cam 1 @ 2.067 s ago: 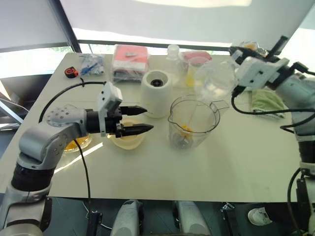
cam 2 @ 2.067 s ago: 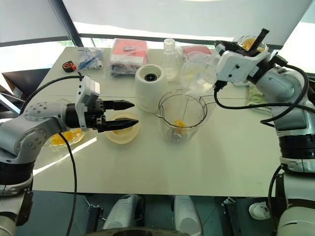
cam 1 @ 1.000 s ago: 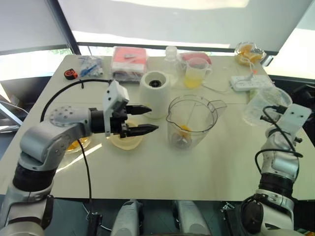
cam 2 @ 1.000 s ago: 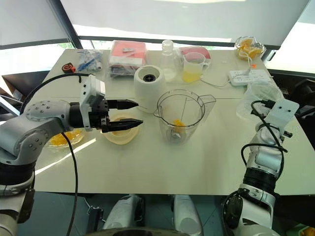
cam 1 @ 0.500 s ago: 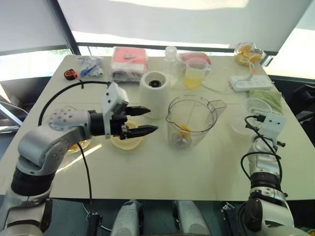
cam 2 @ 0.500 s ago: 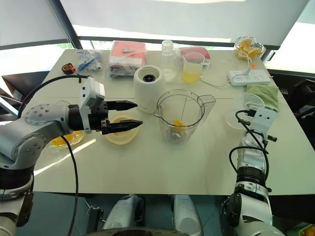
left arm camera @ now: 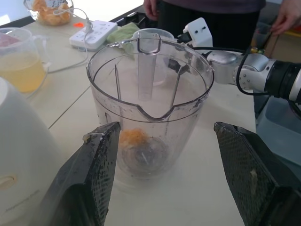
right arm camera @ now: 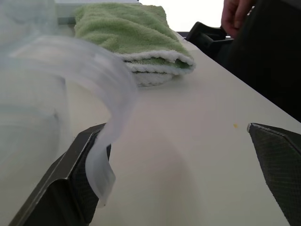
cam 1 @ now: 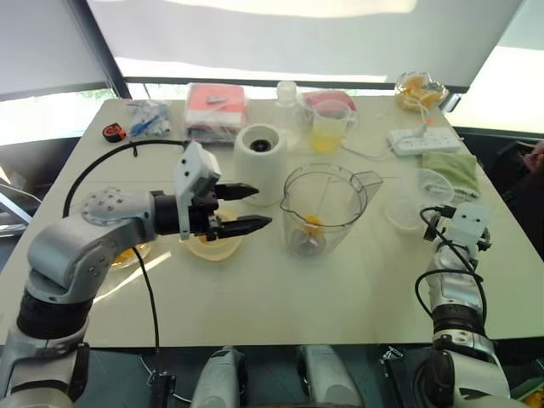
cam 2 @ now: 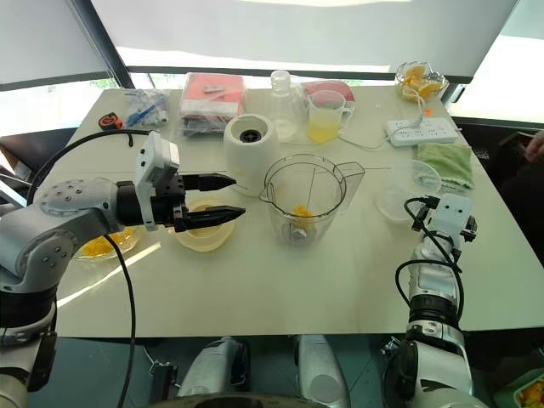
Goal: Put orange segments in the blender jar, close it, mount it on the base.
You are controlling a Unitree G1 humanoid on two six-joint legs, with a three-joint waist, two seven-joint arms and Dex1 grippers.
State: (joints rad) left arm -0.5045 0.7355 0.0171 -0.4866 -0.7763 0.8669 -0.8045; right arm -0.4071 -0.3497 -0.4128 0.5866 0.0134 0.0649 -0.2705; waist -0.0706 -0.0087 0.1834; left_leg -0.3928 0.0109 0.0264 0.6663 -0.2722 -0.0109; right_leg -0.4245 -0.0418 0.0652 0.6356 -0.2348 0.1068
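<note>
front table (cam 2: 280,289): bare | blender jar (cam 2: 303,201) top: open | base (cam 2: 249,153): crowds its left

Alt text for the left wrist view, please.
A clear blender jar stands on a white table between the left gripper's open black fingers, with an orange segment at its bottom. A cup of yellow liquid stands behind.

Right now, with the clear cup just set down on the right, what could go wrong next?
1. The open right gripper is close beside the clear plastic cup; pulling back could tip it.
2. The clear blender jar stands open, holding few orange segments.
3. The open left gripper hovers near the jar; a swing could knock it.
</note>
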